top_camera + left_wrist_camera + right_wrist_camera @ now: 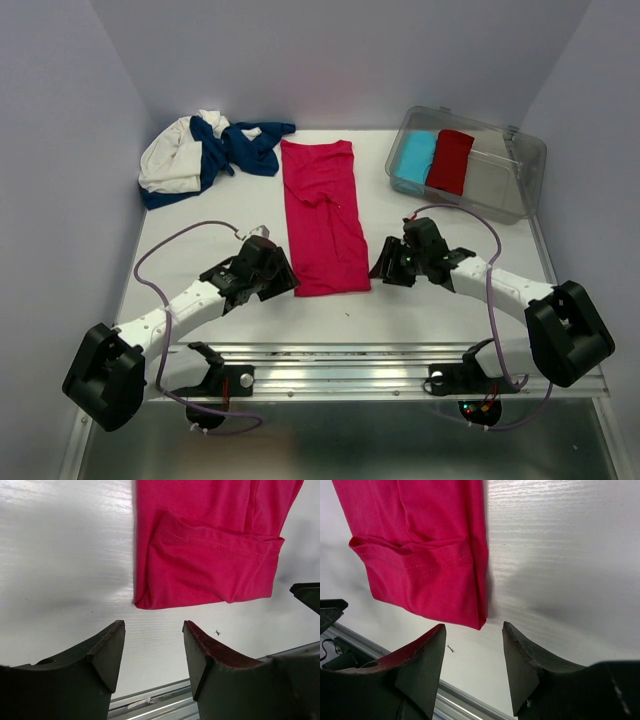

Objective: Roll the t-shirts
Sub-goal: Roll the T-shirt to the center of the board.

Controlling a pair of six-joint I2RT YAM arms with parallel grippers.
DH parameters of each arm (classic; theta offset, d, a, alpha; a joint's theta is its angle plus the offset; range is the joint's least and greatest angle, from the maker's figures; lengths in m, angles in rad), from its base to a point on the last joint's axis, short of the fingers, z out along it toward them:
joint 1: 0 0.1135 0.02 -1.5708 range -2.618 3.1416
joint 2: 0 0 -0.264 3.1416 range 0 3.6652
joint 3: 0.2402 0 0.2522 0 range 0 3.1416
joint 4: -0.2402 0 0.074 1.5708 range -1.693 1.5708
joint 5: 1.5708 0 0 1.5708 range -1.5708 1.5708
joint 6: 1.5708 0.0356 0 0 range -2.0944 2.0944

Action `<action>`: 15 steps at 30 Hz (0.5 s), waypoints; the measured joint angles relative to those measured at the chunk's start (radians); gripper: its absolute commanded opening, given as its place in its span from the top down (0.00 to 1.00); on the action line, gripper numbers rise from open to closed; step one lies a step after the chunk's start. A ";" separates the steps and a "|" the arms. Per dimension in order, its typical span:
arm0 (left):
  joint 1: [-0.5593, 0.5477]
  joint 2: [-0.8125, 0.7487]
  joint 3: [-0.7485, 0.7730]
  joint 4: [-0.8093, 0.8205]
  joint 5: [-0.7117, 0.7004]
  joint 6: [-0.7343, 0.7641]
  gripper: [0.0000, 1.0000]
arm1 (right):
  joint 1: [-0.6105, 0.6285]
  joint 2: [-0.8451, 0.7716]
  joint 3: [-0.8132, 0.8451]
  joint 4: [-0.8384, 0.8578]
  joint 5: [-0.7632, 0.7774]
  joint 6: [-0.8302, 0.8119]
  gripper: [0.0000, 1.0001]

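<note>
Near edge of surface (200, 215): both arms reach forward from their bases and flank the work.

Left tool (152, 630): released, jaws apart, bare surface showing between them, nothing gripped. Right tool (474, 630): likewise released and empty.

Pink-red t-shirt (322, 220): lies flat mid-surface, folded into a narrow strip. Its long axis runs near to far, away from the arm bases. The near hem is the short end closest to both tools.

Key relation: the two tools bracket that near hem, left tool (272, 270) just outside the near-left corner and right tool (388, 265) just outside the near-right corner. Neither touches cloth.
- Left wrist view: the t-shirt corner (210, 555) sits just ahead of the finger gap, with the fabric extending rightward.
- Right wrist view: the corner (420, 555) sits just ahead of the gap, with the fabric extending leftward.

Both arms are about equally near.

Judgement: rolling has begun, the near end turned over once. The roll runs from the near hem toward the far end, along the long axis. Each tool needs a short advance inward to pinch its own corner.

Far left: navy t-shirt (240, 150) and white t-shirt (170, 160), crumpled together in a heap, well apart from both tools.

Far right: clear bin (520, 165) holding a light-blue roll (413, 158) and a darker red roll (450, 160) side by side.
</note>
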 measured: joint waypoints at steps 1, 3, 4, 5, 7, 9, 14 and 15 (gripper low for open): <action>0.000 0.000 -0.004 0.006 0.002 -0.001 0.39 | 0.000 0.000 -0.002 0.006 -0.002 0.003 0.44; 0.000 0.000 -0.016 0.010 0.006 -0.004 0.39 | 0.000 0.000 -0.007 0.017 -0.005 0.010 0.44; 0.000 0.000 -0.022 0.013 0.008 -0.007 0.39 | 0.000 0.000 -0.016 0.033 -0.008 0.014 0.44; 0.000 0.000 -0.026 0.014 0.010 -0.009 0.39 | 0.000 0.000 -0.022 0.041 -0.010 0.017 0.44; 0.000 0.000 -0.040 0.020 0.014 -0.017 0.41 | 0.000 0.008 -0.043 0.059 -0.014 0.026 0.44; 0.000 0.001 -0.053 0.028 0.018 -0.027 0.41 | 0.000 0.019 -0.060 0.070 -0.018 0.033 0.44; 0.000 0.024 -0.088 0.088 0.035 -0.048 0.41 | 0.000 0.054 -0.085 0.109 -0.038 0.051 0.45; 0.000 0.039 -0.095 0.106 0.041 -0.054 0.42 | 0.000 0.060 -0.085 0.126 -0.043 0.055 0.45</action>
